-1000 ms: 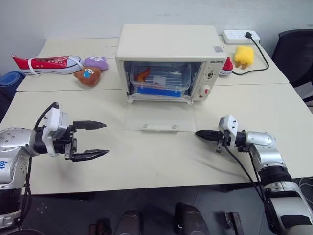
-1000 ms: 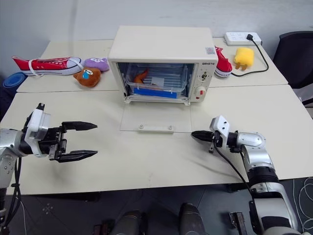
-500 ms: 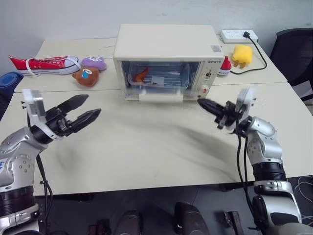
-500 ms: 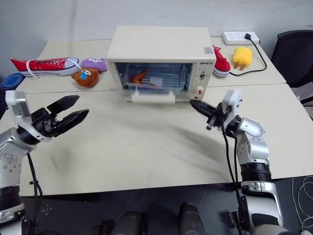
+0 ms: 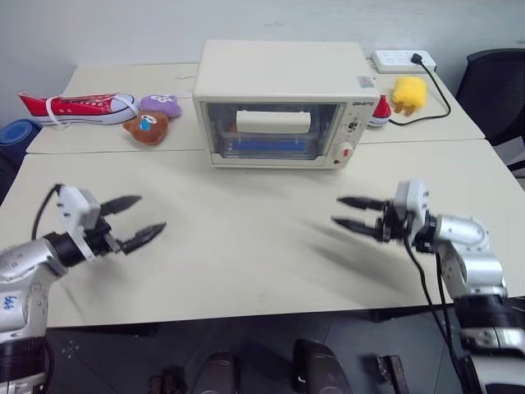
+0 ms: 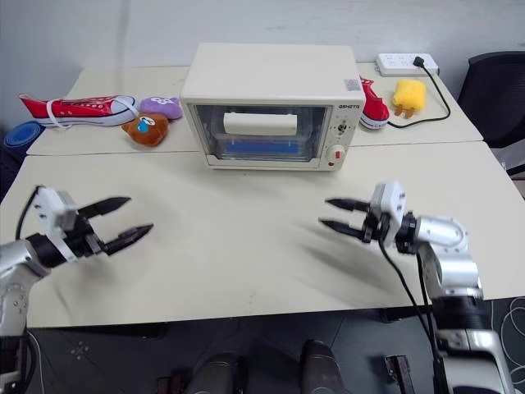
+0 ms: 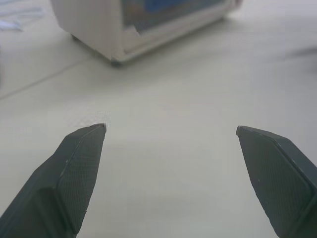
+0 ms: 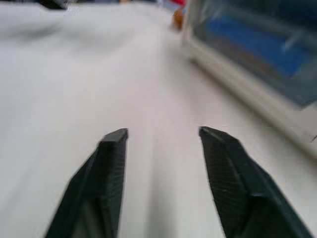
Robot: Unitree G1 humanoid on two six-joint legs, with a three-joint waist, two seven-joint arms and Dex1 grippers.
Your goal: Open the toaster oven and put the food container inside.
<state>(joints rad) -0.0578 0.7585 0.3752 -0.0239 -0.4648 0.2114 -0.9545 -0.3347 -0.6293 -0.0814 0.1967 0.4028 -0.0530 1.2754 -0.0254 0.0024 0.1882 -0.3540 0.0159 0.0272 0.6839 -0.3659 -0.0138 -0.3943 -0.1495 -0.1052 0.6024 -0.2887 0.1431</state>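
The toaster oven (image 5: 280, 103) sits at the back of the desk (image 5: 246, 263), at about 12 o'clock from the robot. Its glass door is shut, and the cream handle bar (image 5: 273, 121) runs across the top of the door. The food container (image 5: 267, 144) is inside the oven, and its blue strip shows through the glass. The left gripper (image 5: 135, 222) hangs over the desk at about 9 o'clock, and its fingers (image 7: 81, 171) are spread wide with nothing in them. The right gripper (image 5: 351, 213) hangs over the desk at about 3 o'clock, with its fingers (image 8: 113, 168) partly apart and holding nothing. Both grippers are well apart from the oven. Left of the oven at 10 o'clock lie a red sneaker (image 5: 74, 107), a purple plush toy (image 5: 161, 104) and a brown plush toy (image 5: 148, 128). At 2 o'clock there is a yellow plush toy (image 5: 408, 93) and a white power strip (image 5: 402, 60).
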